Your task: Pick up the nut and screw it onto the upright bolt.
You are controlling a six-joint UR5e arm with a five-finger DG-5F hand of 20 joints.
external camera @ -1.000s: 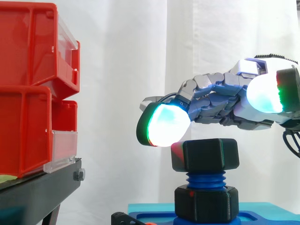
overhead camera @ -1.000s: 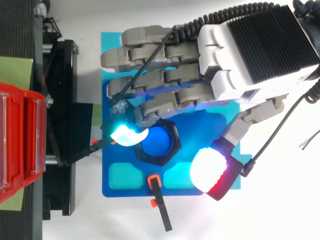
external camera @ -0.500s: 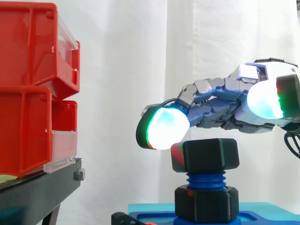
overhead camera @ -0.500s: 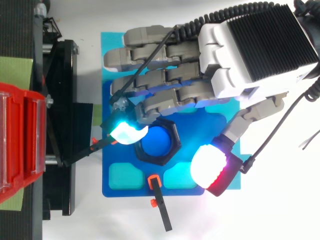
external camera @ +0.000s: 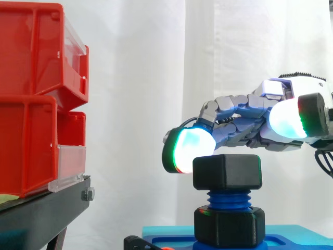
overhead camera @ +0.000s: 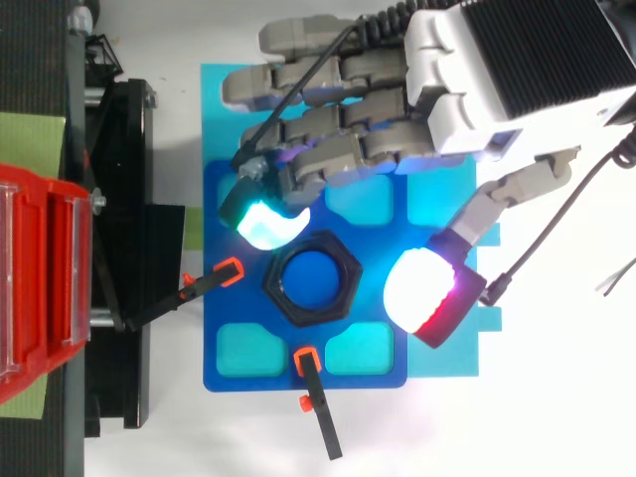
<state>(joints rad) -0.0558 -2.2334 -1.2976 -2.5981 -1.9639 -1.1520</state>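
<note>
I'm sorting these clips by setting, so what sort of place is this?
Most likely a robotics lab test bench: a white curtain as backdrop, red bins on a black stand, and a blue fixture holding an upright bolt with a nut, under a robot hand.

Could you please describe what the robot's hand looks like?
The hand has grey segmented fingers, a white shell and a black ribbed panel on its back. Its thumb and one finger end in thick rounded pads in black cups, glowing white-cyan with green and red edges.
</note>
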